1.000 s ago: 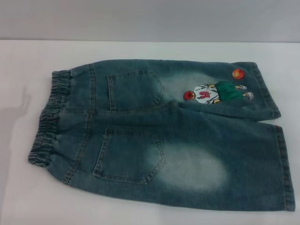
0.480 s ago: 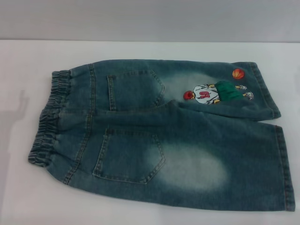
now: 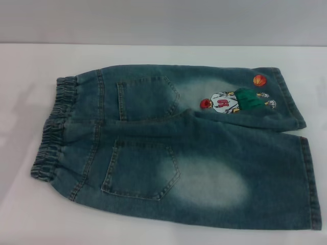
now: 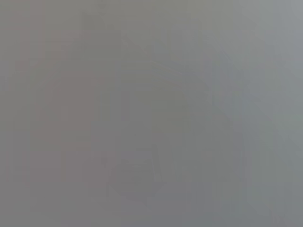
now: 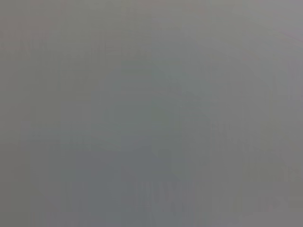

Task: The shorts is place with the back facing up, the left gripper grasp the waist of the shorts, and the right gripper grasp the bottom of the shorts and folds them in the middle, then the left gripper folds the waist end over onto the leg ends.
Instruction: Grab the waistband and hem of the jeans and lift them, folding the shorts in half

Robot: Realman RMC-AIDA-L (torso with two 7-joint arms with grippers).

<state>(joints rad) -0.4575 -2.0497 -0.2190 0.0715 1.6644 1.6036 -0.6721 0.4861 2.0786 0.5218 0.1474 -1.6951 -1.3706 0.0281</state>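
The shorts (image 3: pixel 179 148) lie flat on the white table, back side up, in the head view. Two patch pockets show, one far (image 3: pixel 145 97) and one near (image 3: pixel 140 168). The gathered waist (image 3: pixel 51 130) is at the left end, and the leg hems (image 3: pixel 309 184) are at the right. An embroidered basketball player (image 3: pixel 235 101) with an orange ball (image 3: pixel 259 80) decorates the far leg. Neither gripper shows in any view. Both wrist views show only a plain grey surface.
The white table (image 3: pixel 30 214) extends around the shorts, with bare surface left of the waist and along the far side. A grey wall (image 3: pixel 163 20) rises behind the table's far edge.
A faint shadow on the table left of the waist is still there. The shorts have not moved.
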